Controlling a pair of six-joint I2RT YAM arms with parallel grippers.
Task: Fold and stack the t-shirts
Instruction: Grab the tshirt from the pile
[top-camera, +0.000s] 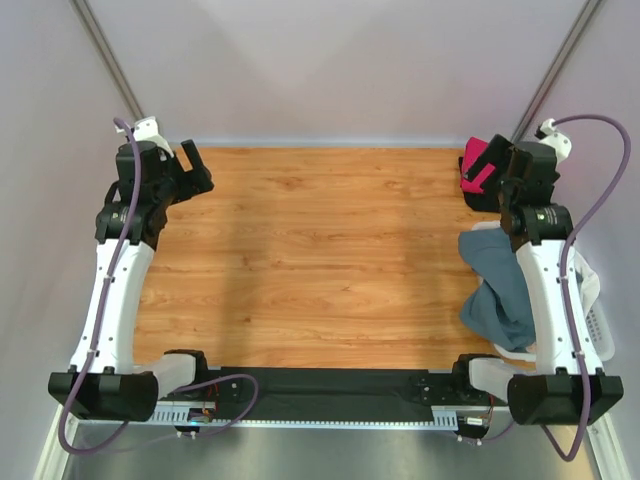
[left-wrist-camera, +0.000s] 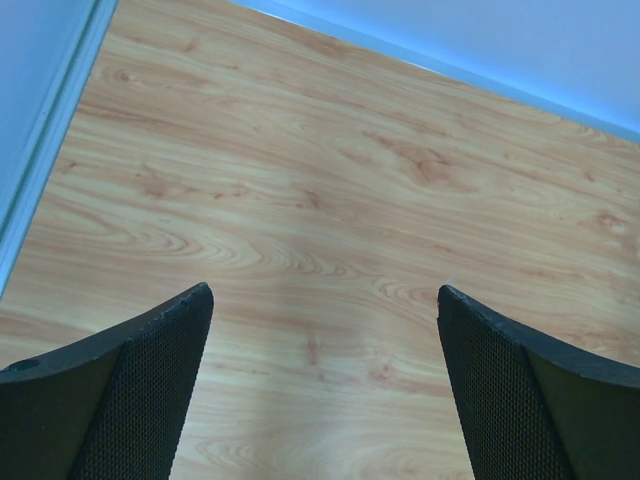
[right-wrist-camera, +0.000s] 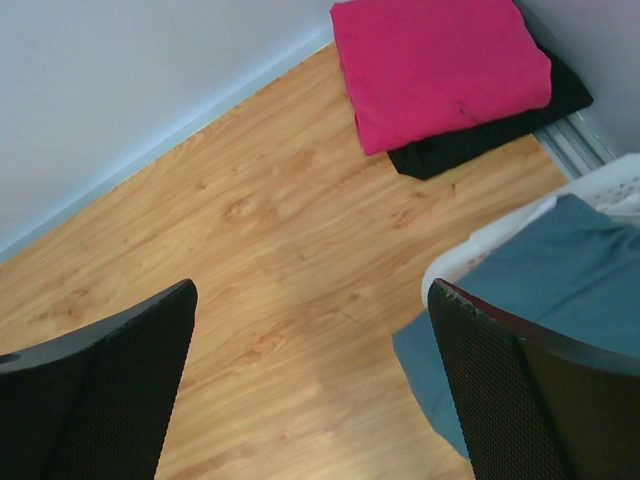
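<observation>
**Both arms poised over the counter (top-camera: 320, 250); task judged partly done.** The left gripper (left-wrist-camera: 325, 295) has its jaws wide apart with nothing between them, and only bare wood lies below and ahead of it. The right gripper (right-wrist-camera: 312, 290) is likewise spread wide and empty.

Ahead of the right gripper and to its right, in the far corner, lies the pink shirt (right-wrist-camera: 440, 70). It is folded square and stacked on the folded black shirt (right-wrist-camera: 500, 135), whose edge shows beneath it. Just beside the right gripper's right finger, nearer than the stack, the blue shirt (right-wrist-camera: 545, 285) spills unfolded over the rim of the basket (right-wrist-camera: 480, 240), with one part touching the counter. In the top view the same shirt hangs back from the gripper toward the arm's base, partly hidden by the arm. Whether other shirts lie beneath it in the basket cannot be told.

**Judged step: fetching the blue shirt for folding.** To do it well, the right gripper should swing to its right and descend on the draped edge. It should pinch a single layer near a hem or shoulder rather than a bunched lump. It can then draw the cloth to its left onto open wood, clearing the rim without dragging the basket. The left gripper, well apart from the shirt, should cross to take a second corner so the cloth can be spread flat before any fold.
</observation>
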